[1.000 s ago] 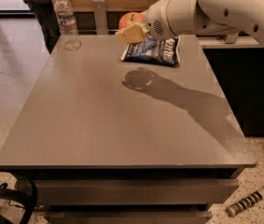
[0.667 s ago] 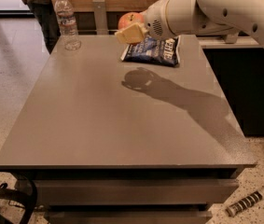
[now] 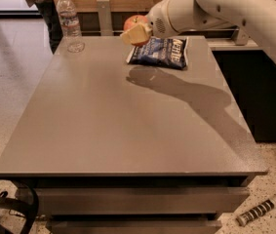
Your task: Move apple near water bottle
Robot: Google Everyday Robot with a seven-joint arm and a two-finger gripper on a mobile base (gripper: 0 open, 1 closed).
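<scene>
Camera view gives us the grey table [image 3: 103, 130] from its near edge, with the white arm [image 3: 235, 9] reaching in from the upper right. We see the gripper [image 3: 136, 29] raised above the far part of the table, over the left end of a blue chip bag [image 3: 161, 52]. Its fingers pinch the apple [image 3: 133, 20]: a pale finger pad [image 3: 138, 34] lies across the fruit's lower front, and only the red-orange top shows above it. The apple is clear of the tabletop (the arm's shadow [image 3: 176, 84] falls on the surface below it and toward us). The water bottle [image 3: 69, 21] stands upright at the table's far left corner, well apart from the apple. The chip bag lies flat near the far edge, just below and to the right of the gripper. Behind the bottle we make out someone's dark trouser legs [image 3: 47, 9]. On the speckled floor a black strap [image 3: 10, 206] shows at the lower left, and a striped cylindrical object [image 3: 259, 211] lies at the lower right.
</scene>
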